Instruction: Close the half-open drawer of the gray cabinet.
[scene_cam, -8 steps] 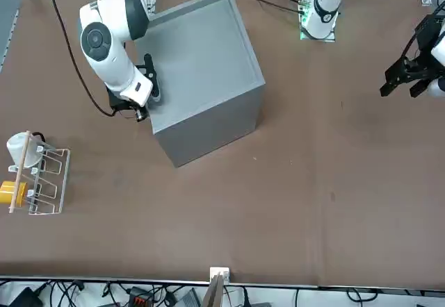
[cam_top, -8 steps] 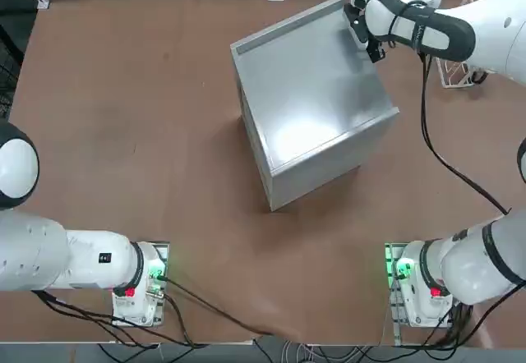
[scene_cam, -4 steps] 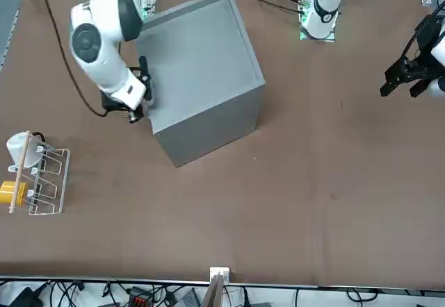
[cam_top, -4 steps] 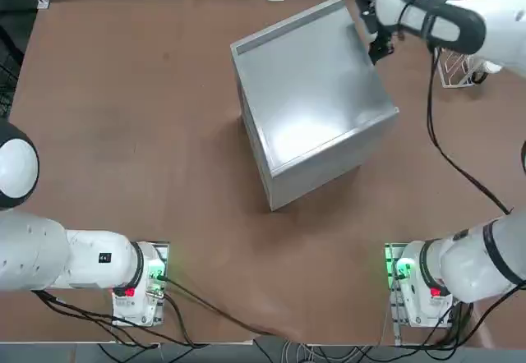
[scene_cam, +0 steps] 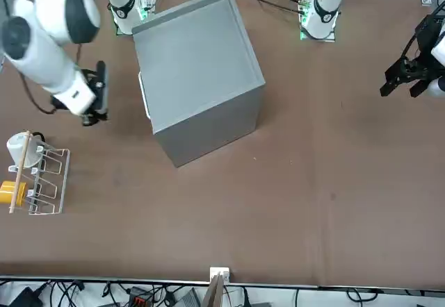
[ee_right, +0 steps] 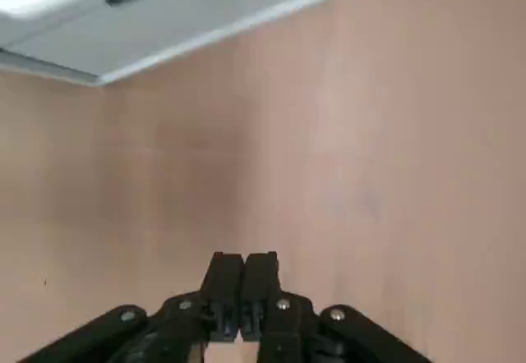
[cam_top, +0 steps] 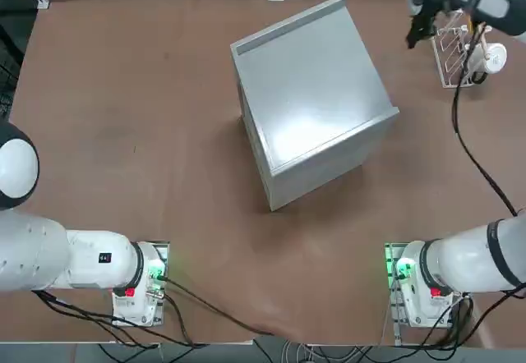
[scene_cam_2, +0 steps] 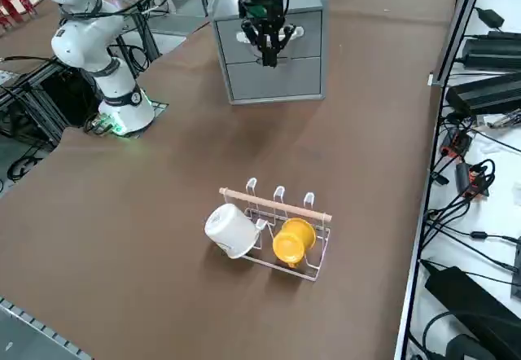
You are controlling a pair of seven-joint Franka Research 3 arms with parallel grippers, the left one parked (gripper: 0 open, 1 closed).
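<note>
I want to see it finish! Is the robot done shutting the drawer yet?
Looks done: the drawer sits flush in the gray cabinet, with no wooden sides showing. In hand: nothing; the right tool hangs shut and empty, apart from the cabinet, near the wire rack. Left: probably nothing more to push.

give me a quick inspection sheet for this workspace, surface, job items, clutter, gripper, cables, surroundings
surface: brown table, bare around the cabinet
job's things: gray cabinet set at an angle mid-table; drawer front looks flush with the cabinet face, so it appears shut
clutter: white wire rack holding a white cup and a yellow cup, clear of the cabinet
grippers: right gripper shut, holding nothing, in the air between cabinet and rack, touching neither
cables: black cable trailing along the right arm; more wires at the arm bases
surroundings: cables and black equipment on the floor beyond the table edge
</note>
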